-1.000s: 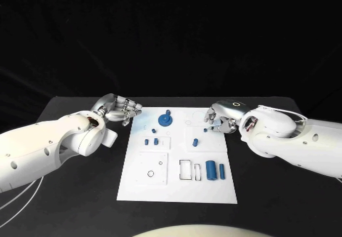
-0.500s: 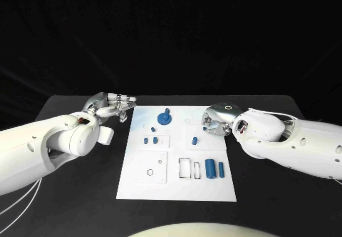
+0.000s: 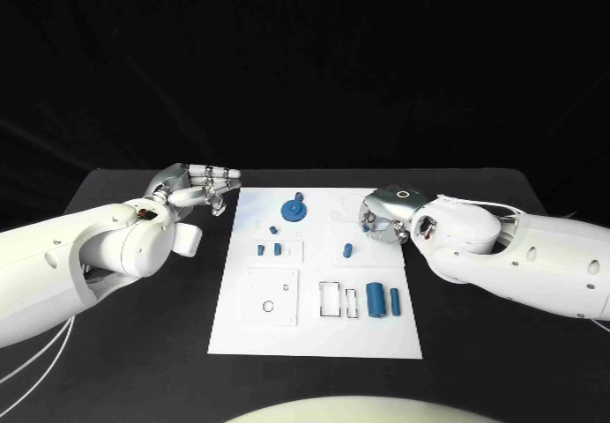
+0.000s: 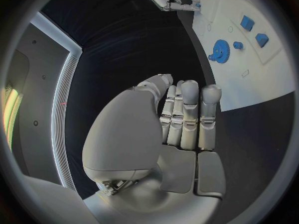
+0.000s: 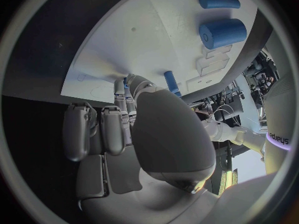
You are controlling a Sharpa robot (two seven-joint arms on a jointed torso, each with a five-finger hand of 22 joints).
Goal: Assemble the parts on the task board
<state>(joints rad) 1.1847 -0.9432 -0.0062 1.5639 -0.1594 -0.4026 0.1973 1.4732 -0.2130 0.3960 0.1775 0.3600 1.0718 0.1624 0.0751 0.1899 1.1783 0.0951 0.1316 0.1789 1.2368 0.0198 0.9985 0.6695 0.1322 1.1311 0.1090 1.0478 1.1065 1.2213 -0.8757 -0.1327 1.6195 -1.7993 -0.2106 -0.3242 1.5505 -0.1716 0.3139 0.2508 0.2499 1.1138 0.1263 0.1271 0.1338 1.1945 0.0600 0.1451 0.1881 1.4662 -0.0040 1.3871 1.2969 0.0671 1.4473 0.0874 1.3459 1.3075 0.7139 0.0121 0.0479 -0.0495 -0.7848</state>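
The white task board [image 3: 318, 335] lies mid-table. On it are a blue gear [image 3: 293, 211], small blue pegs [image 3: 268, 250], another peg [image 3: 347, 252], a thick blue cylinder [image 3: 376, 300] and a thin one [image 3: 397, 303]. My left hand [image 3: 197, 187] hovers just off the board's far left corner, fingers straight and side by side, holding nothing [image 4: 187, 114]. My right hand [image 3: 385, 216] is over the board's right edge, fingers curled in. A small blue part [image 5: 126, 82] shows pinched at its fingertips. In the left wrist view the gear [image 4: 219, 50] lies beyond the fingers.
Black table [image 3: 140, 352] surrounds the board on all sides. Rectangular slots [image 3: 338, 301] and a round hole [image 3: 268, 308] mark the board's near half. My two white forearms lie low on both sides of the board.
My left hand has drawn back slightly from the board's left edge and kept its fingers straight. My right hand has shifted slightly left and turned, staying curled over the right edge.
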